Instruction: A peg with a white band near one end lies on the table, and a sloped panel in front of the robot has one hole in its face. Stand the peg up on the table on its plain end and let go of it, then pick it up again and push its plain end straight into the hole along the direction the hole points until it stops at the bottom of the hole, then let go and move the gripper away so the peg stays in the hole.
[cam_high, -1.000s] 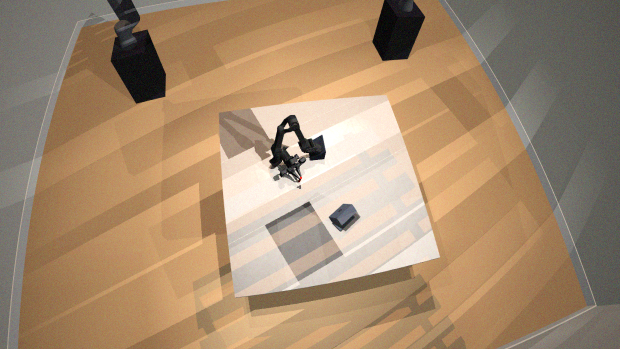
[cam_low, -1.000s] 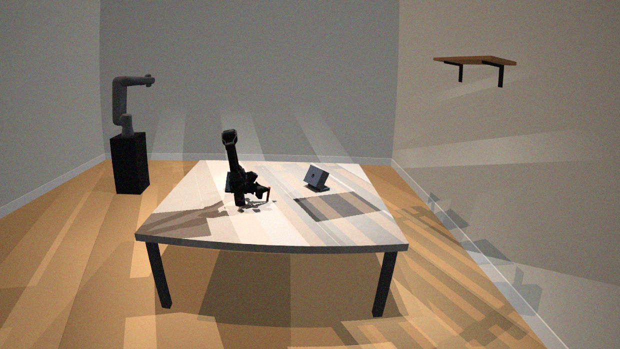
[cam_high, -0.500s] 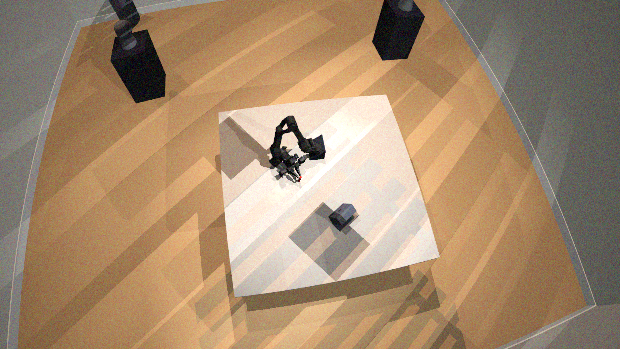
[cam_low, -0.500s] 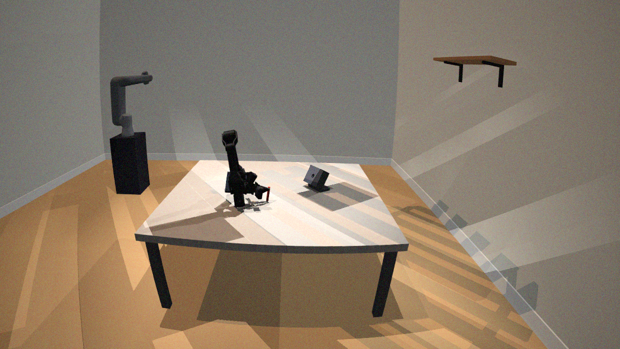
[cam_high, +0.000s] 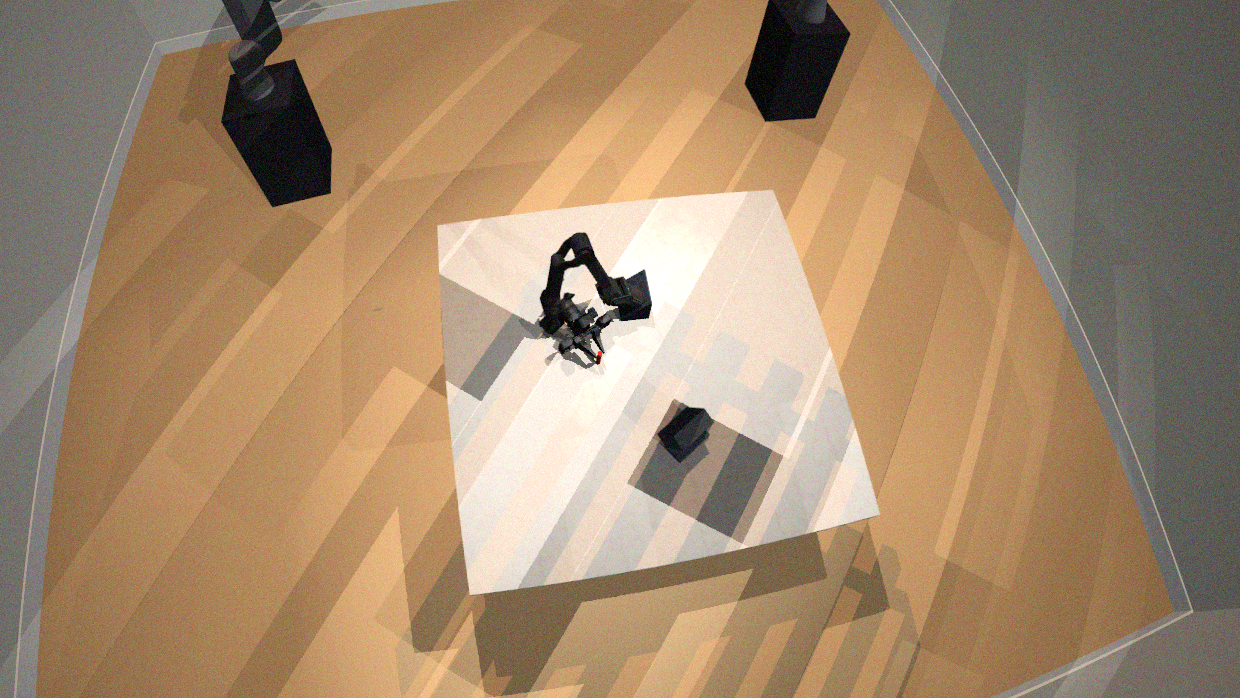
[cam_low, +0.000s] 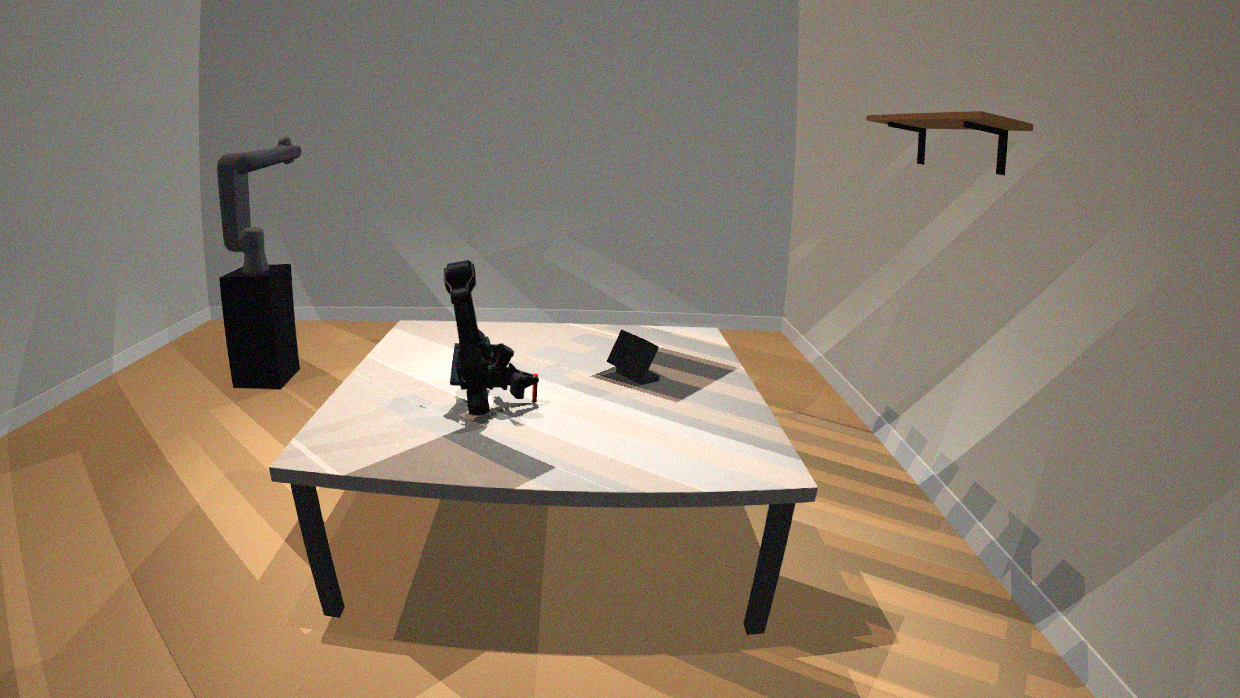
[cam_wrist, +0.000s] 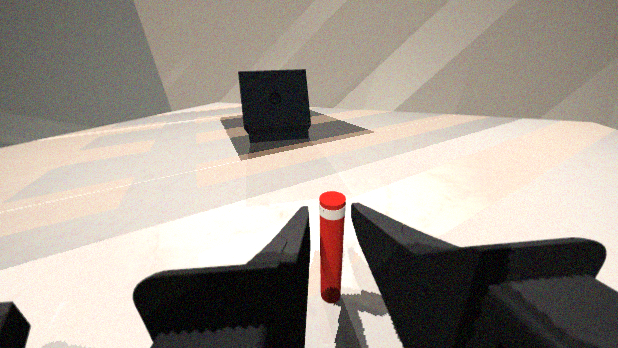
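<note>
The red peg (cam_wrist: 331, 255) (cam_low: 535, 388) (cam_high: 598, 357) stands upright on the table (cam_high: 520, 520) (cam_low: 694, 450), its white band near the top and its plain end down. My gripper (cam_wrist: 329, 211) is open around the peg's upper part, with a gap on each side between finger and peg. The dark sloped panel (cam_wrist: 260, 87) (cam_low: 632, 353) (cam_high: 685, 431) stands farther off on the table. Its hole (cam_wrist: 275, 98) shows faintly in the face in the wrist view and is empty.
A dark block (cam_high: 639, 296) stands at my arm's base. Two black pedestals (cam_high: 277, 138) (cam_high: 796, 65) stand on the floor beyond the table. A wooden shelf (cam_low: 950, 120) hangs on the right wall. Shadow patches lie around the panel.
</note>
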